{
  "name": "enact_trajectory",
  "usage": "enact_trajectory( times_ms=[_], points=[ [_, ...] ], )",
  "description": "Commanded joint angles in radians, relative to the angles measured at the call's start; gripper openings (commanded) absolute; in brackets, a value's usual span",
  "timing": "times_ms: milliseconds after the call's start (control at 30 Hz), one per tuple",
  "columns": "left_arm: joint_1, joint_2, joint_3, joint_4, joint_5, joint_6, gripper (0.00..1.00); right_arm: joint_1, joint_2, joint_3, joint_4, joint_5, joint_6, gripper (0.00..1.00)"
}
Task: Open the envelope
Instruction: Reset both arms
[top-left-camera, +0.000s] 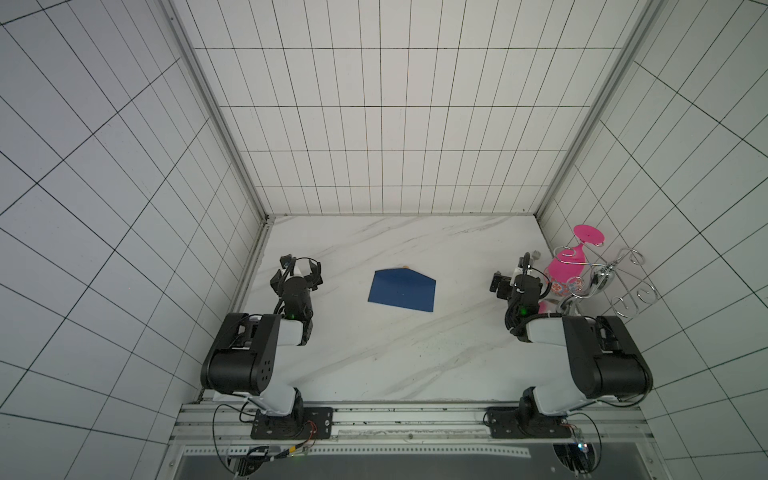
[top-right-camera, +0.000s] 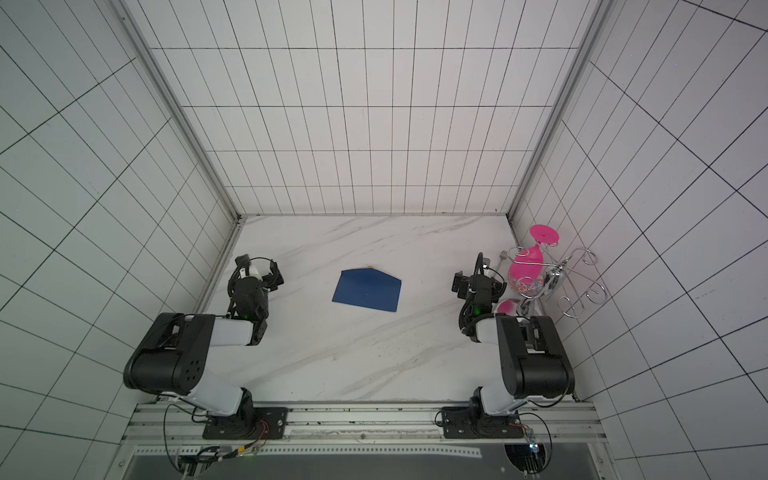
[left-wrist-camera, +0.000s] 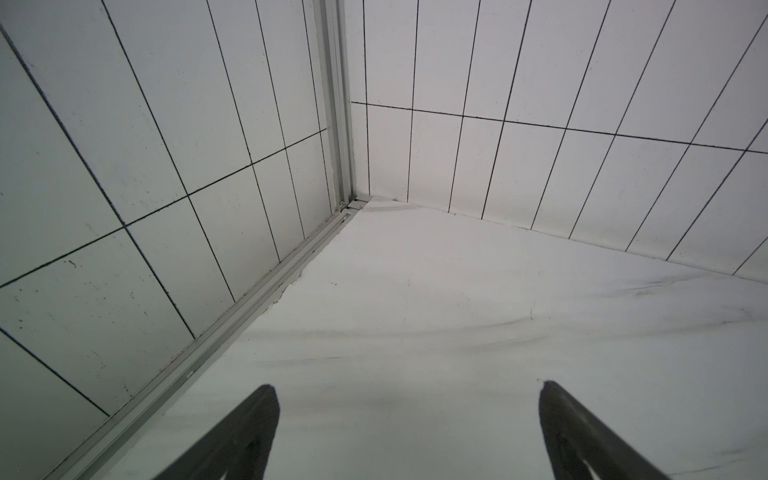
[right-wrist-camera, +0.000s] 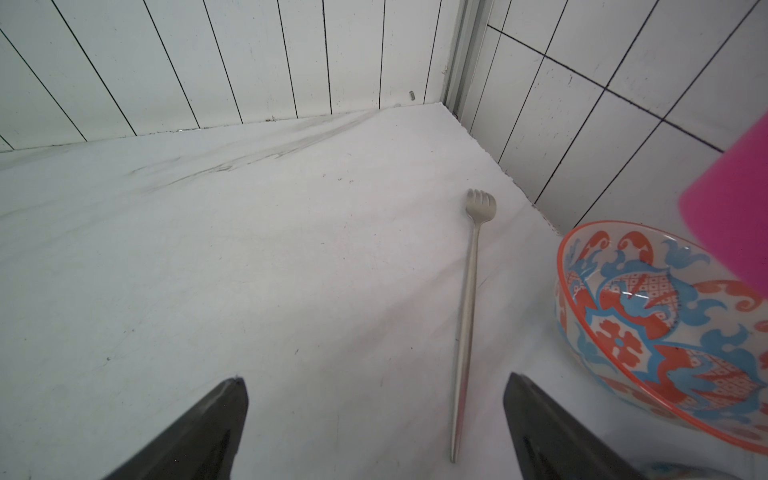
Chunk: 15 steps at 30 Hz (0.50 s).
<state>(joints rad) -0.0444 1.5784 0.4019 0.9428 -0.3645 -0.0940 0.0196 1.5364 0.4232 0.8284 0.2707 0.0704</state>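
White tiled walls enclose a marble-patterned tabletop (top-left-camera: 374, 353). One dark blue envelope (top-left-camera: 402, 289) lies flat near its centre in both top views, between the two arms and well apart from each. A small gold seal (top-left-camera: 405, 266) shows at its far edge. I cannot tell whether the flap is shut or folded back.

On the left gripper (left-wrist-camera: 407, 386) the fingers stand wide and empty over bare tabletop near the left wall. On the right gripper (right-wrist-camera: 374, 378) the fingers stand wide and empty. One fork (right-wrist-camera: 469, 316) lies on the tabletop near that gripper, not gripped.

I judge the step in hand to be the approach, not yet begun. The next move calls for one gripper to pin the envelope body and the other to catch the flap tip at the seal. Flat paper offers little purchase, so expect sliding.

Count:
- one envelope
- one fork
- one patterned bowl (right-wrist-camera: 665, 332)
- one wire rack (top-left-camera: 623, 286)
- one pink glass (top-left-camera: 563, 266), hanging upside down on the rack
- two arms
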Motion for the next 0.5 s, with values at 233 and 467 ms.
enact_trajectory(
  times_ms=[233, 467],
  points=[
    [0.017, -0.009, 0.033, -0.129, 0.084, -0.004, 0.99, 0.002, 0.004, -0.019, 0.041, -0.008, -0.002, 0.99],
    [0.017, -0.008, 0.031, -0.128, 0.084, -0.003, 0.99, 0.002, 0.004, -0.020, 0.041, -0.007, -0.001, 0.99]
  ],
)
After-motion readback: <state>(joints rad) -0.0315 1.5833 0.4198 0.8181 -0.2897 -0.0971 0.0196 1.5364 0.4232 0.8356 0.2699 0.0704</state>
